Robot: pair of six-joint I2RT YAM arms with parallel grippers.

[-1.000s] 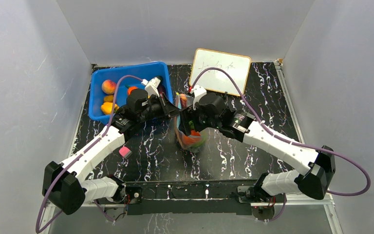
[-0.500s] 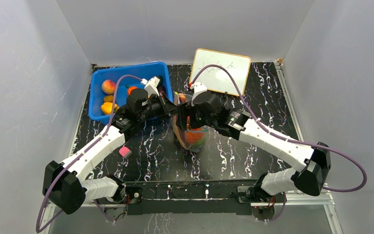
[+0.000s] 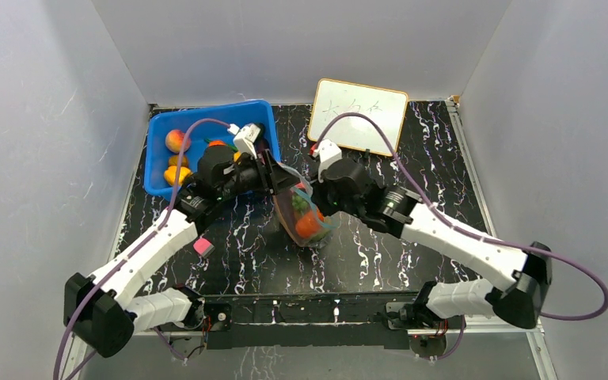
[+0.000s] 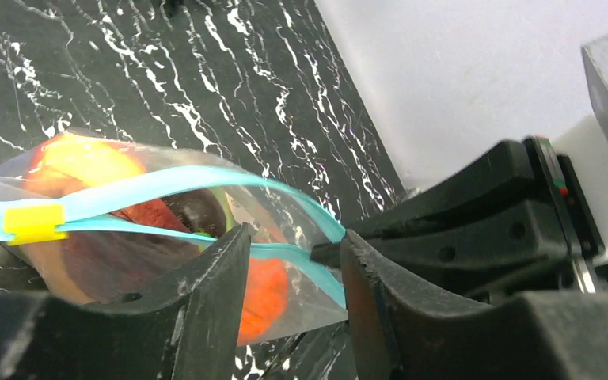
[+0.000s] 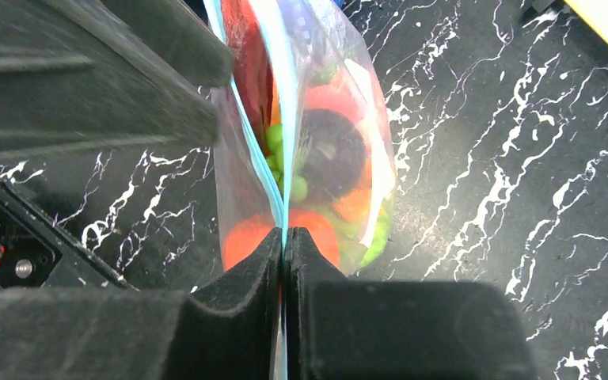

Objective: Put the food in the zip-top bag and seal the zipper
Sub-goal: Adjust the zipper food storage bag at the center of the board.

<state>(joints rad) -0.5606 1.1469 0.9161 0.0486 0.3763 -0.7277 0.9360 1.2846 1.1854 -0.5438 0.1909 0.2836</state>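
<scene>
Writing first: the whiteboard [image 3: 358, 115] in the upper middle of the top view carries faint scribbles, too thin to read. No brand or label shows on anything else.

Now the zip-top bag [image 3: 301, 214]: it sits dead centre of the top view on the black marbled table [image 3: 412, 253], just below and right of the blue bin [image 3: 158, 131], slung between the two arms. It is clear and crinkly, and the food [image 5: 328, 103] shows through it: red, orange, green and one dark round piece, packed tight.

In the left wrist view the zipper [image 4: 166, 182] runs as two teal tracks, meeting at frame left at a yellow slider tab [image 4: 33, 224] and gaping apart to the right of it.

The left gripper [image 4: 294, 237] has its fingers spread, one teal track passing through the gap. The right gripper [image 5: 283, 237] is pinched tight on the zipper, pads pressed together with the strip between them.

A peach [image 3: 176, 140] and yellow pieces lie in the bin, and a pink cube [image 3: 203, 246] lies at lower left.
</scene>
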